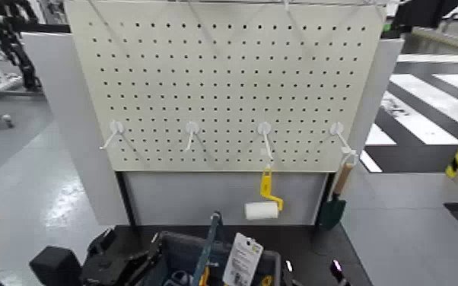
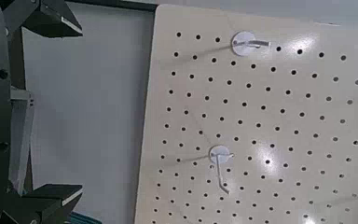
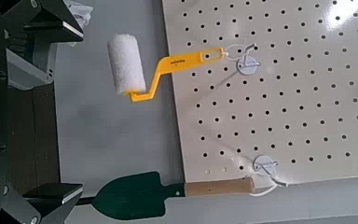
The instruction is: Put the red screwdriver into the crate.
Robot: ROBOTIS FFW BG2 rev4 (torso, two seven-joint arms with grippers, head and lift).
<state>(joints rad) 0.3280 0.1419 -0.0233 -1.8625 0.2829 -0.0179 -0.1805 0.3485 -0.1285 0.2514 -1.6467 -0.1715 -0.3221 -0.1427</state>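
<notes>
From the head camera, the crate point(image 1: 271, 262) is cut off by the lower edge, so most of its inside is hidden. It is dark grey-blue with a white tag point(image 1: 243, 259) on its rim. The red screwdriver cannot be made out in any view; a teal bar point(image 1: 208, 247) rises from the crate. Above, the pegboard point(image 1: 224, 76) carries a paint roller point(image 1: 262, 207) and a trowel point(image 1: 334, 204).

In the left wrist view, the left gripper point(image 2: 51, 107) stands wide, holding nothing, facing the pegboard.

In the right wrist view, the right gripper point(image 3: 51, 110) is spread wide and empty, near the roller and trowel.
</notes>
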